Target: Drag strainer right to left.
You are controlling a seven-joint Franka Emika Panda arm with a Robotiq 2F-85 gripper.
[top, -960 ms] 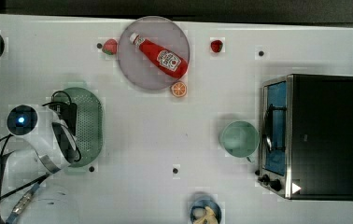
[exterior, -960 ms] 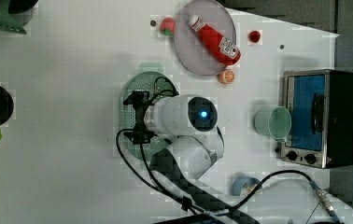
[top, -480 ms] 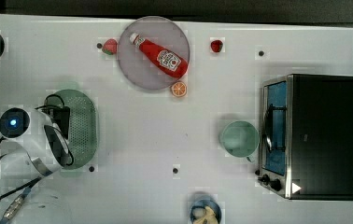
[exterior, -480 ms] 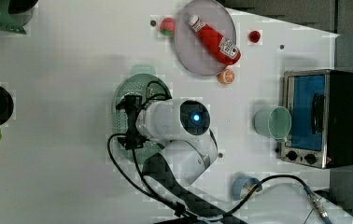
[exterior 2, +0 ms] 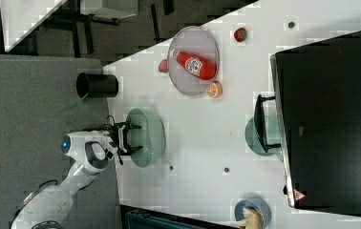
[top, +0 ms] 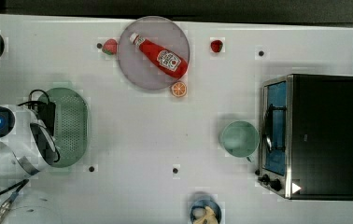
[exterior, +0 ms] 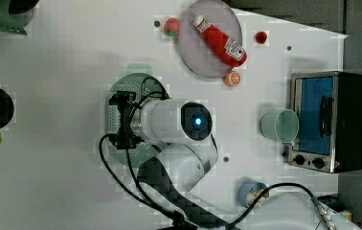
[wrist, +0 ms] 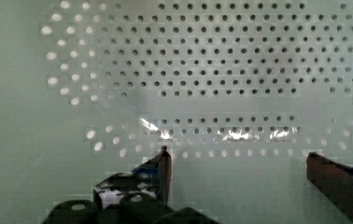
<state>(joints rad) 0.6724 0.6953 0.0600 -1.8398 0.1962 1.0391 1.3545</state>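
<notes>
While pushing from inside the strainer [top: 74, 126], press on its wall, not on its floor. Sits far over toward the top view's left on the white counter [top: 137, 140], lengthwise up and down the top view, well apart from the green cup [top: 239, 138], the grey plate [top: 137, 70] with the ketchup bottle [top: 163, 56], and the toaster oven [top: 314, 135].

Pincer [wrist: 238, 156] spread wide and clamped on nothing, with both fingers [wrist: 164, 165] hanging down into the basin just above the rows of small holes. Possibly resting against the wall nearest the arm, though actual contact is hard to confirm from the wrist view.

Judged nearly done, with little counter left toward the top view's left.

To finish well:
- Draw slowly and straight toward the top view's left, without twisting.
- Set the fingers low against the wall, to prevent tipping at the rim.
- Go easy on downward pressure, since light plastic will likely skid or flex.
- Stop short of the counter's edge.
- Afterward lift straight up, clear of the rim, to avoid hooking and flipping the strainer.
</notes>
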